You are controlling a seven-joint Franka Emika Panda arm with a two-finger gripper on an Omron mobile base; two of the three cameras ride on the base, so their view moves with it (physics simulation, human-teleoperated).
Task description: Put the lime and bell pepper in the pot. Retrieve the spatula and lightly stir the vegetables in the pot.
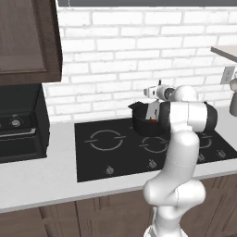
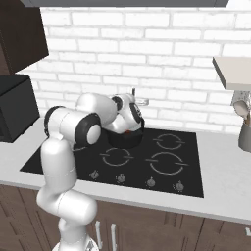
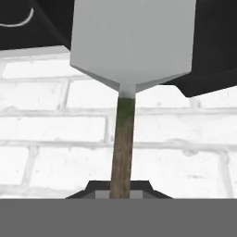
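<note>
The spatula [image 3: 132, 41] is already retrieved: the jaws are closed on its brown handle, its flat grey head projecting ahead of them. Just below them sits the pot [image 1: 144, 121], something red [image 1: 153, 121] at its side. Stirring seemingly remains. The arm [image 2: 73, 147] folds sharply, wrist level over the cooktop [image 2: 166, 166].

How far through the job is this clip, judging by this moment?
Late stage, it seems. A bit of red, likely the bell pepper, shows at the pot on the stove; the lime I cannot make out. The spatula is retrieved: in the hand view its handle runs down between the fingertips of the hand, its flat head extending away from the hand. The hand sits above the pot. Stirring looks underway or still to come.
</note>
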